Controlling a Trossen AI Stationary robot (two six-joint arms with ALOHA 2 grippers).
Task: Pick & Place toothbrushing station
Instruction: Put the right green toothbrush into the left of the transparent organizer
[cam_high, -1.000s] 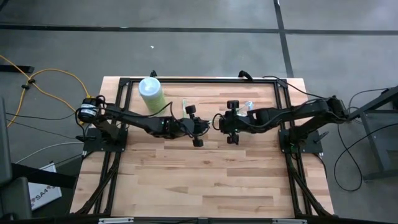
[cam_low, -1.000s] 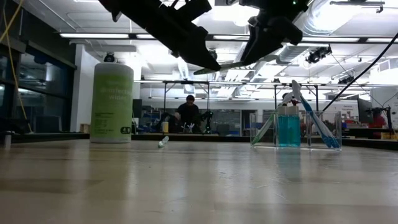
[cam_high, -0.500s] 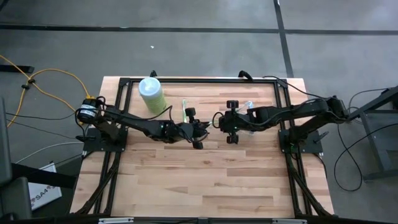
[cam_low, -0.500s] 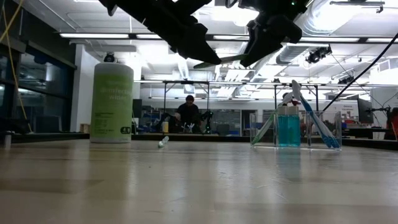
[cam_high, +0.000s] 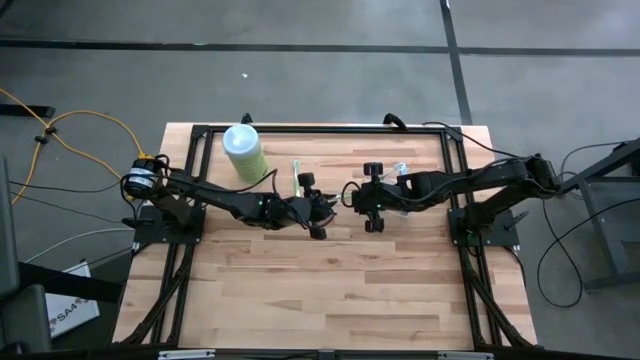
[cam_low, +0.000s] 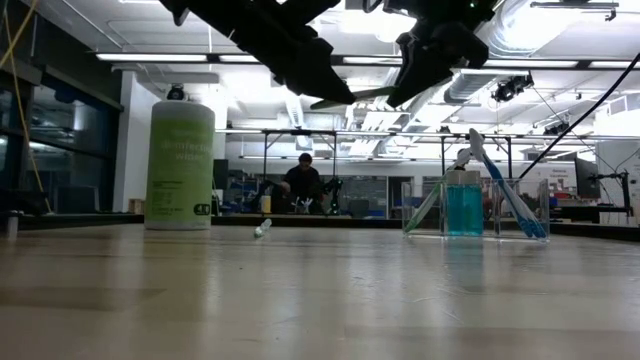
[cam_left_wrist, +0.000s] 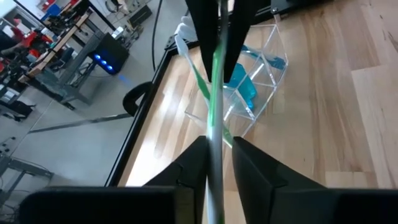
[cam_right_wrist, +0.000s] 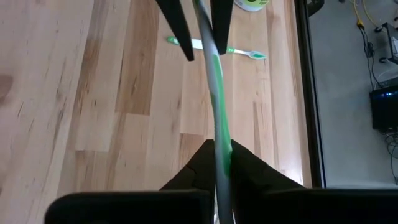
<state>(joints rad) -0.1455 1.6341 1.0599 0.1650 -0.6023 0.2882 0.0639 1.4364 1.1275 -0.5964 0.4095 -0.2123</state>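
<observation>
A green and grey toothbrush (cam_low: 352, 98) hangs high over the table's middle, between my two grippers, which face each other. My right gripper (cam_high: 356, 198) is shut on one end of it. My left gripper (cam_high: 324, 205) has its fingers on either side of the other end (cam_left_wrist: 214, 155), with a gap showing beside the brush. The toothbrushing station (cam_low: 465, 205), a clear holder with a blue insert and toothbrushes leaning in it, stands on the table at the far right (cam_high: 399, 172). A second toothbrush (cam_high: 297, 178) lies flat on the table. My right gripper pinches the toothbrush's green handle part (cam_right_wrist: 221, 134) between its two fingers, coming at a slant from the table's right, with the fingers along the brush. The brush is lifted clear and nearly level, and reaches out toward my left gripper.
A tall pale-green bottle with a white cap (cam_high: 243, 152) stands at the far left of the table. A black frame (cam_high: 320, 128) runs along the table's far edge. The near half of the wooden table (cam_high: 330, 290) has free room. A person sits in the room beyond (cam_low: 300, 185).
My left gripper has shifted slightly, and the toothbrush end on its side has risen a little in the low view. My right gripper has closed on the brush.
</observation>
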